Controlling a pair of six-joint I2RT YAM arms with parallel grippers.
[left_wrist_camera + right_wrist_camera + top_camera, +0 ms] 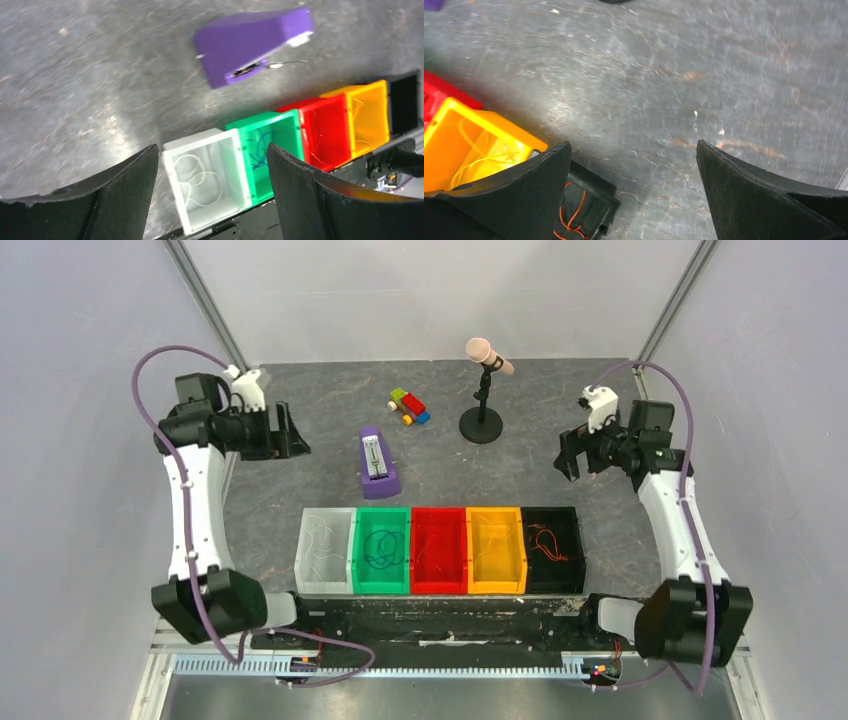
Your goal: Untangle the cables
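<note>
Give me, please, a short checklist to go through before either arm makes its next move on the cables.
1. Left gripper open and holding nothing: ok.
2. Right gripper open and holding nothing: ok.
3. White cable lies alone in the white bin: ok.
4. Dark blue cable lies alone in the green bin: ok.
5. Orange cable lies inside the black bin: ok.
6. Red bin holds a cable of its own: cannot tell; nothing shows clearly against the red.
</note>
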